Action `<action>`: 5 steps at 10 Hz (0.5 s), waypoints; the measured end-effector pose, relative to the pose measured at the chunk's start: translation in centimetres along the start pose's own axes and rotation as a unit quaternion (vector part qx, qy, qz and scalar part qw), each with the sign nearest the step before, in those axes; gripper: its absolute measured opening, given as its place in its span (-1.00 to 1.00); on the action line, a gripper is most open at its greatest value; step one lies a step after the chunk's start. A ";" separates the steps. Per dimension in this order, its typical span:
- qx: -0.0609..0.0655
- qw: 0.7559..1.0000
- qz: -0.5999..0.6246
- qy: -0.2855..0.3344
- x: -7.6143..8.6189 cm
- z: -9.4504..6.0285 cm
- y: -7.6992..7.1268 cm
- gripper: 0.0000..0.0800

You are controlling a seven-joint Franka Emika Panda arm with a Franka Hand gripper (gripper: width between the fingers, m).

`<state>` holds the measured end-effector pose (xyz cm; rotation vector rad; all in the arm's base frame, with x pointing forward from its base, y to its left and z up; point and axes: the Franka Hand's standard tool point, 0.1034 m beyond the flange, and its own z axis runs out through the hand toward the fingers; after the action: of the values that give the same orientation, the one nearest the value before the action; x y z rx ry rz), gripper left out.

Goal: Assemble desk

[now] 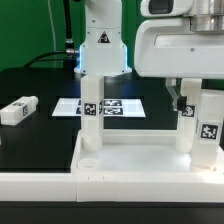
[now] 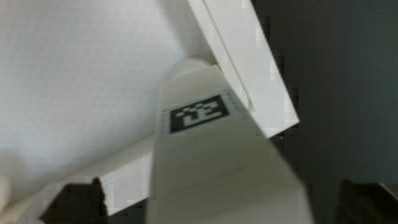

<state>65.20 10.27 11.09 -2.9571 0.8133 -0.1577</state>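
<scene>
Open gripper (image 2: 222, 200) around a standing leg (image 2: 214, 150)
Fingers (image 2: 80, 200) sit apart, a dark gap each side (no touch). The leg stands at the slab's (image 1: 130, 160) edge; a loose leg (image 1: 18, 110) lies on the open table (image 1: 35, 145).

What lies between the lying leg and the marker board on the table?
Only bare black table, shown in the exterior view, between the lying leg and the marker board.
</scene>
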 end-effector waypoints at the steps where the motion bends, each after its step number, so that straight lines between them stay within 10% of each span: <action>1: 0.000 1.000 0.017 0.000 0.0 0.0 0.0 0.32; 5: -0.002 0.994 0.113 0.000 0.1 0.1 0.2 -0.27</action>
<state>65.14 10.04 10.99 -2.8394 1.1398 -0.1413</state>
